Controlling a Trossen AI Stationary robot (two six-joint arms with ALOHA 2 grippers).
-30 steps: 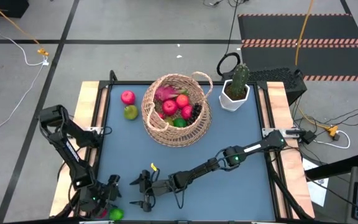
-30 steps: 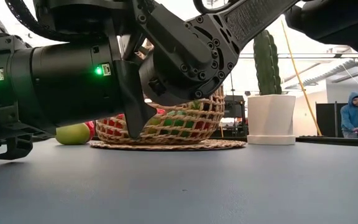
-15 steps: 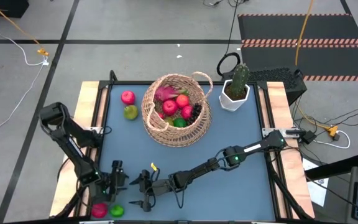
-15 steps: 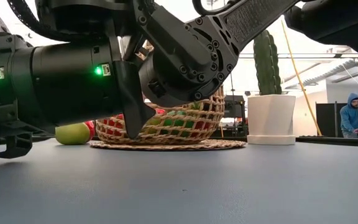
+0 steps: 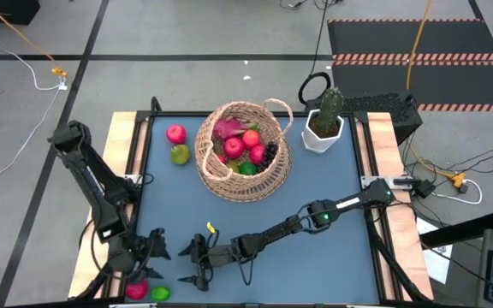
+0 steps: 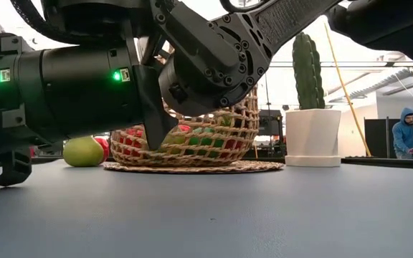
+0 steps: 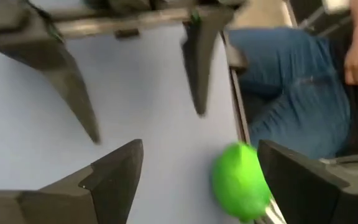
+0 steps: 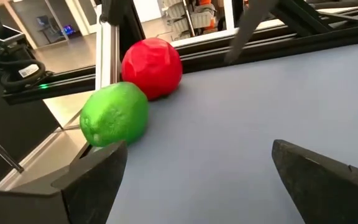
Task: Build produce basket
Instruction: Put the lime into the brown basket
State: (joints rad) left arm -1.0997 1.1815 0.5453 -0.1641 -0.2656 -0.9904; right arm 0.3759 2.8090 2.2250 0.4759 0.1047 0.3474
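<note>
Produce count: we see one red apple (image 8: 152, 67) touching one green lime (image 8: 114, 114) at the table's near left corner. Two more fruits lie beside the basket (image 5: 243, 151). Left gripper (image 5: 140, 254) and right gripper (image 5: 197, 261) both stand spread, empty.

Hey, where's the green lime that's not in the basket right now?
In the high view the lime lies at the table's near left corner, beside a red fruit, just below the left end effector.
</note>
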